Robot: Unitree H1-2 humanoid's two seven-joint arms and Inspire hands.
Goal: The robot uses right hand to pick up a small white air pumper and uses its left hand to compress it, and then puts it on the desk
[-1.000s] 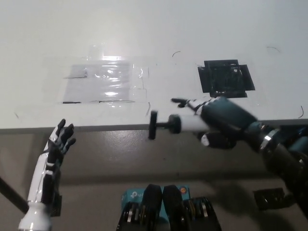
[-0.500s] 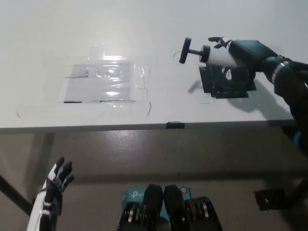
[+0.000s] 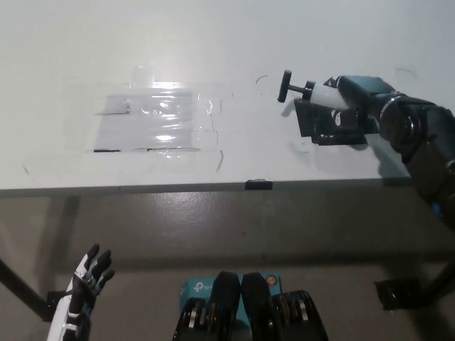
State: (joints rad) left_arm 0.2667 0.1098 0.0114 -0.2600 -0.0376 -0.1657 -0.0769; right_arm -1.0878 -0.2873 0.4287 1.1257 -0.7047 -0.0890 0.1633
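While closed around the air pumper (image 3: 321,94), right hand (image 3: 355,99) fingers; left hand (image 3: 85,284) spread, empty.

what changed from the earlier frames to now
The black right hand, shut on the small white air pumper with a black T-handle, carried it from the desk's front edge out over the black square patch and lowered it there. The white left hand dropped lower, open. The clear plastic sheet stayed put.

Most of the tabletop (image 3: 85,50) lies bare — only flat clear tape (image 3: 158,121) on the left and a black square patch (image 3: 333,122) on the right, under the right hand (image 3: 355,99).
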